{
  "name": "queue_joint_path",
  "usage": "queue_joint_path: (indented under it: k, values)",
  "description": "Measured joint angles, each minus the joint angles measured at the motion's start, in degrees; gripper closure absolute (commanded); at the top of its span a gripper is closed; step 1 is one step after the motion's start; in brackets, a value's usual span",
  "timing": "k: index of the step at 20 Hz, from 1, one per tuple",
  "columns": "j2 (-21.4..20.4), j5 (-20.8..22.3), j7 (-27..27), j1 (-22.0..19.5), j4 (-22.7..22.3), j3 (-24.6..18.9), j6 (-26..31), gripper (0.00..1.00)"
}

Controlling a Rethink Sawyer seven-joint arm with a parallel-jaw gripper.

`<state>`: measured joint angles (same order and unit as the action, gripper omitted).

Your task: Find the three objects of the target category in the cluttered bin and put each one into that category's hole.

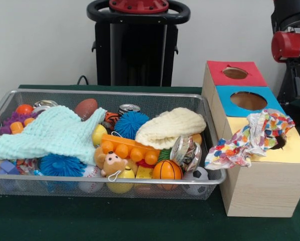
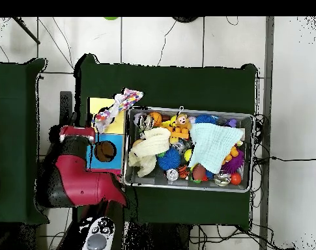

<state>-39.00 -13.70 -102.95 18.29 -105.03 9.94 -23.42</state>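
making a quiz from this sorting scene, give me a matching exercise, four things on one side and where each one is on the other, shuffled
Things:
1. multicoloured patterned cloth
2. mint green cloth
3. small basketball
4. brown football

Places:
A. spread over the toys in the wire bin's left half in the front view
B. at the bin's far wall
C. hanging out of the yellow hole of the wooden box
D. at the bin's near wall, beside a small soccer ball

Pairs: 1-C, 2-A, 3-D, 4-B

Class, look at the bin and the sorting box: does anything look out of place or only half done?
Yes. The multicoloured patterned cloth is only partly in the hole of the yellow section of the wooden box; most of it drapes over the box's edge toward the wire bin.
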Motion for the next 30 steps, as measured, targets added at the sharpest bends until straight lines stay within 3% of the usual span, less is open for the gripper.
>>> queue_joint_path:
  k: [5,6,17,23,30]
  values:
    - [-1.2,-0.7,0.0,0.8,0.0,0.3,1.1,0.0]
    - [-1.7,-0.6,0.0,0.6,0.0,0.3,1.3,1.0]
    - [-2.0,-0.6,0.0,-1.4,0.0,0.3,2.0,1.0]
    - [-1.1,-0.6,0.0,-2.2,0.8,0.8,7.6,1.0]
    - [0.8,-0.6,0.0,-0.8,3.3,5.0,21.5,1.0]
